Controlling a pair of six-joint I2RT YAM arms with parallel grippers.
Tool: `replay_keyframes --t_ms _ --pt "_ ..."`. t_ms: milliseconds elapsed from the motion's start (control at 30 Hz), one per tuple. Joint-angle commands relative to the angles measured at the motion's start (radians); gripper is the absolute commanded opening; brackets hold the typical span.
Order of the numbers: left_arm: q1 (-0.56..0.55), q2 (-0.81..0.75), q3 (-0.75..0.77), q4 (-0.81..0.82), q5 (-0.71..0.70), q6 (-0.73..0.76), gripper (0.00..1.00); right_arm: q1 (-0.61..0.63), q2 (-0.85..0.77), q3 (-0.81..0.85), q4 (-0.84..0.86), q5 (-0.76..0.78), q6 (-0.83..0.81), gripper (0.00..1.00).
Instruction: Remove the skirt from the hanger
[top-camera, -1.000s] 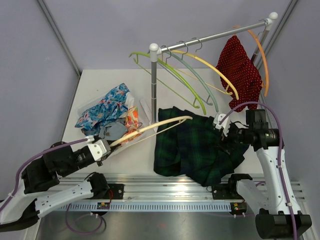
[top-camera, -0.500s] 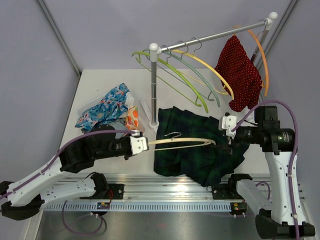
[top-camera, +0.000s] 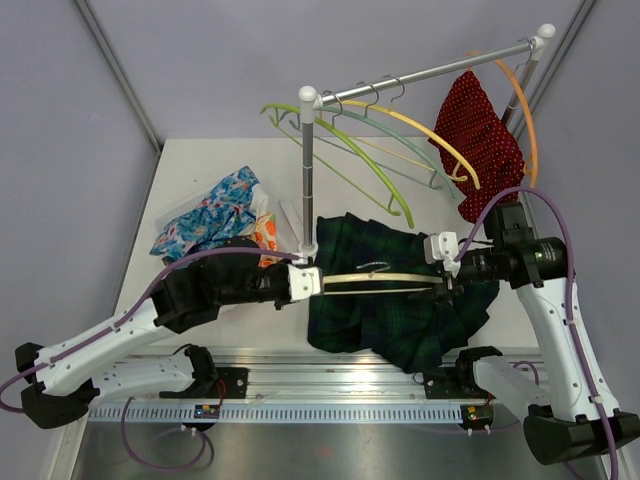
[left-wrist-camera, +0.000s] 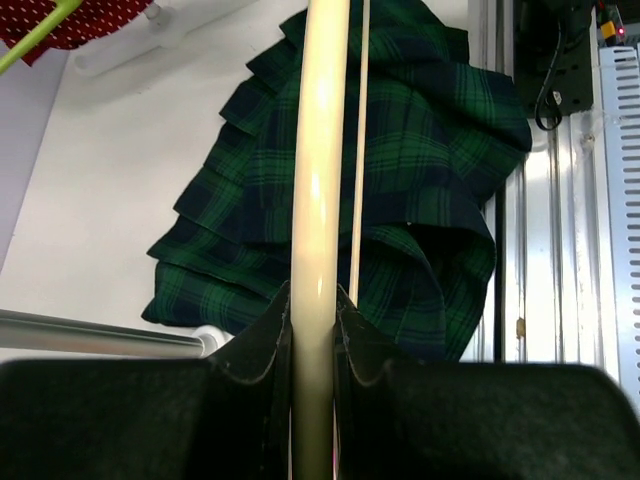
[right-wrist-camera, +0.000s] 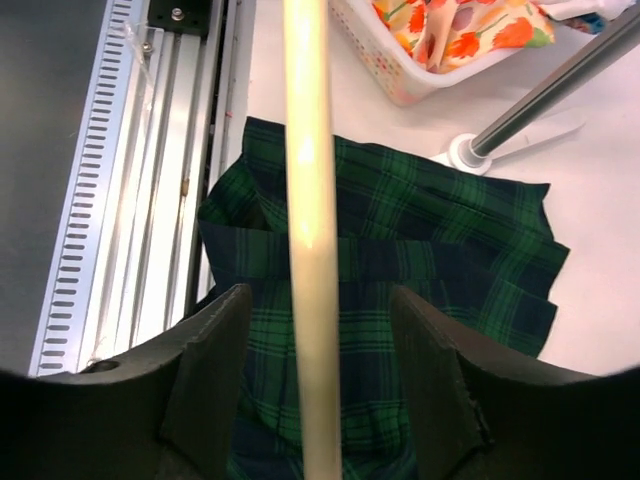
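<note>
Finds skirt (top-camera: 390, 305) already off hanger (top-camera: 380, 281), crumpled on table (top-camera: 200, 170) directly beneath it. Clamps one hanger end in narrowly closed left gripper (top-camera: 305, 282); straddles other end with wide-spread right gripper (top-camera: 442, 265), without contact. Appears essentially complete; leaves only stowing hanger.

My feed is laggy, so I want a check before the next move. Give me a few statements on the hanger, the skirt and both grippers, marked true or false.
1. The left gripper is clamped on the cream hanger. True.
2. The plaid skirt hangs from the cream hanger. False: it lies on the table beneath it.
3. The right gripper is squeezed shut on the hanger. False: its fingers stand apart on either side of the bar.
4. A red dotted garment hangs on the rack. True.
</note>
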Motion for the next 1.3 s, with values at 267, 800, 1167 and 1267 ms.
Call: replay_keyframes --t_ms 267,800,1167,1267 --pt "0.001 -0.032 0.0 0.188 0.011 -0.01 0.0 0.024 -0.02 0.042 -0.282 -0.035 -0.028 0.12" --pt "0.003 -0.239 0.112 0.187 -0.363 -0.038 0.99 0.015 -0.031 0.463 -0.073 0.125 0.558 0.0" --pt "0.003 -0.475 -0.035 0.201 -0.598 -0.118 0.99 -0.045 0.01 0.867 0.03 0.666 0.767 0.0" --pt "0.003 -0.478 -0.098 0.205 -0.598 -0.152 0.99 -0.087 -0.036 0.835 0.014 0.767 0.733 0.0"
